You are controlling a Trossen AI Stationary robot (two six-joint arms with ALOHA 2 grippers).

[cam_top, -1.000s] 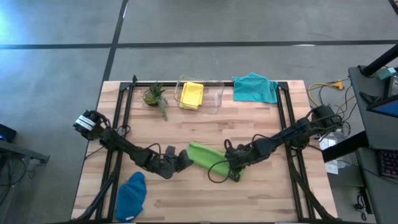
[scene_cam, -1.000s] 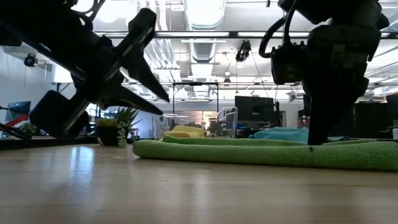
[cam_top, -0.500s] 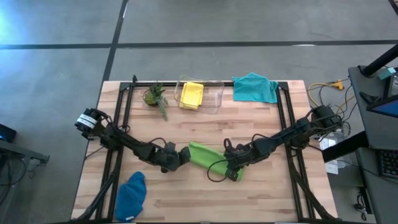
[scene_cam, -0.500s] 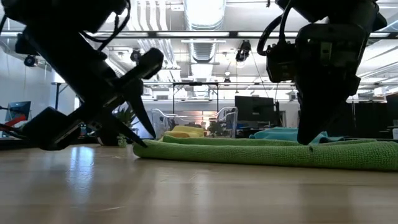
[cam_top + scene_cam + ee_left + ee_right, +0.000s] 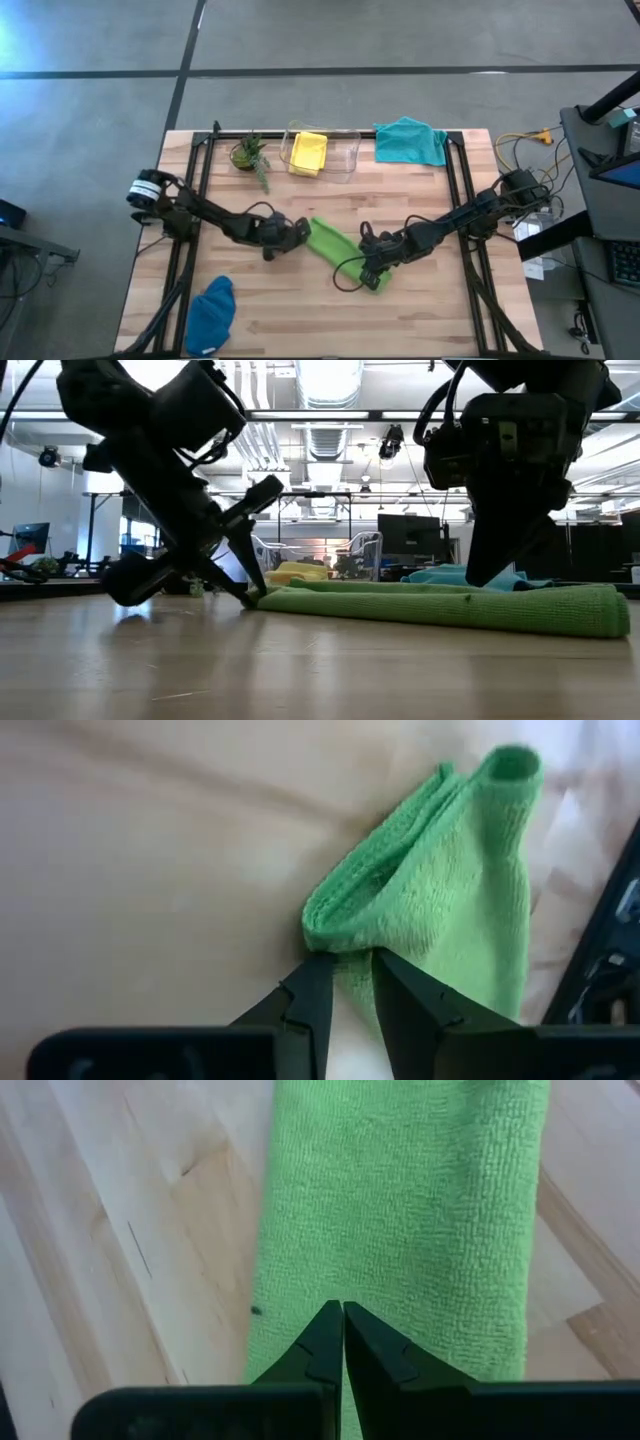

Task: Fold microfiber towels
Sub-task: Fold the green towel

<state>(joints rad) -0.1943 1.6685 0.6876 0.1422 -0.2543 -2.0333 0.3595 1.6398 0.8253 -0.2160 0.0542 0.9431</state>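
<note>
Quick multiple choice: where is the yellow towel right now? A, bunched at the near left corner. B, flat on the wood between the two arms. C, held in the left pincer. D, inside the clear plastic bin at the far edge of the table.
D: the high view shows the yellow towel lying inside the clear plastic bin at the far edge, between the potted plant and the teal towel.

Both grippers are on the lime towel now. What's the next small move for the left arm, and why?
Probably open the left gripper and let go of its end, then close it again in about the same place. Its fingers pinch the near edge of the lime green towel, which lies as a long folded strip on the table, while the shut right gripper presses down on the other end. That would let it take a fresh grip.
</note>
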